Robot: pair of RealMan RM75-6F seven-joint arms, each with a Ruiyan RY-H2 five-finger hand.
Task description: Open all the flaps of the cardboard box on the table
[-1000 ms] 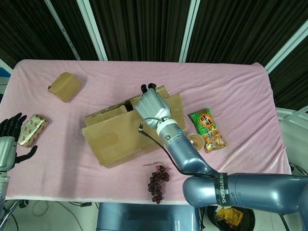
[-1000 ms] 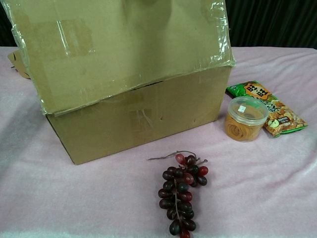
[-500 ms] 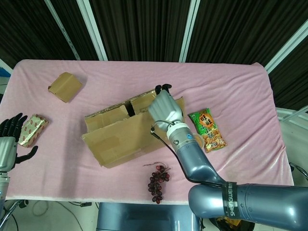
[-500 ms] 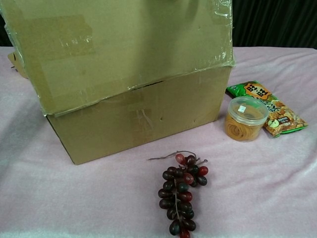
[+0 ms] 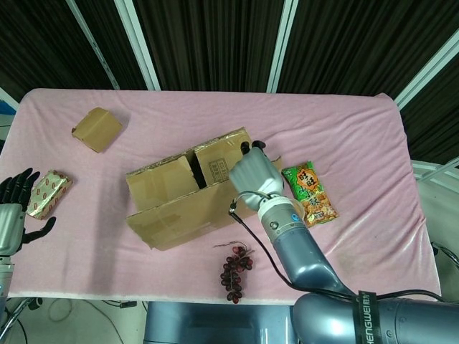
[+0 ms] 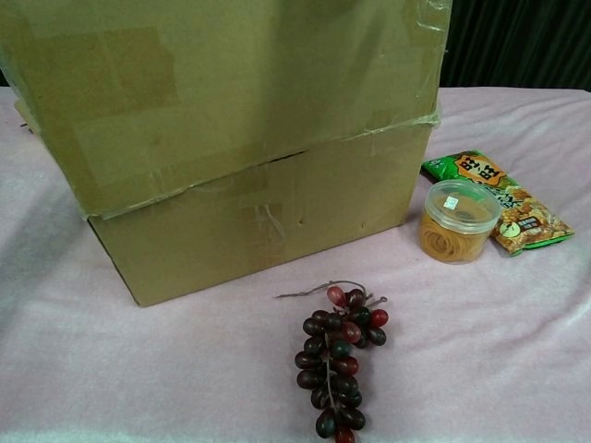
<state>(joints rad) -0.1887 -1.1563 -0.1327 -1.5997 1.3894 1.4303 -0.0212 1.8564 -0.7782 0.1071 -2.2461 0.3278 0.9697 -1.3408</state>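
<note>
The cardboard box [image 5: 193,193] sits mid-table, and its front wall [image 6: 268,217] fills the chest view. Its long near flap [image 5: 172,215] leans out toward me and stands high in the chest view as the near flap [image 6: 222,92]. A left flap [image 5: 161,178] and a printed flap [image 5: 219,159] lie over the top with a dark gap between them. My right hand [image 5: 254,175] rests over the box's right end, back toward the camera, fingers hidden. My left hand [image 5: 14,208] hangs at the table's left edge, fingers spread, holding nothing.
A red-and-gold packet [image 5: 49,193] lies beside my left hand. A small folded cardboard piece [image 5: 97,129] is at the back left. A green snack bag [image 5: 310,192], a rubber-band tub [image 6: 457,221] and a grape bunch [image 6: 337,355] lie right of and in front of the box.
My right hand has slid from the box's middle to its right end. The printed flap it covered now shows, and the near flap leans further out. The left hand has not moved.
</note>
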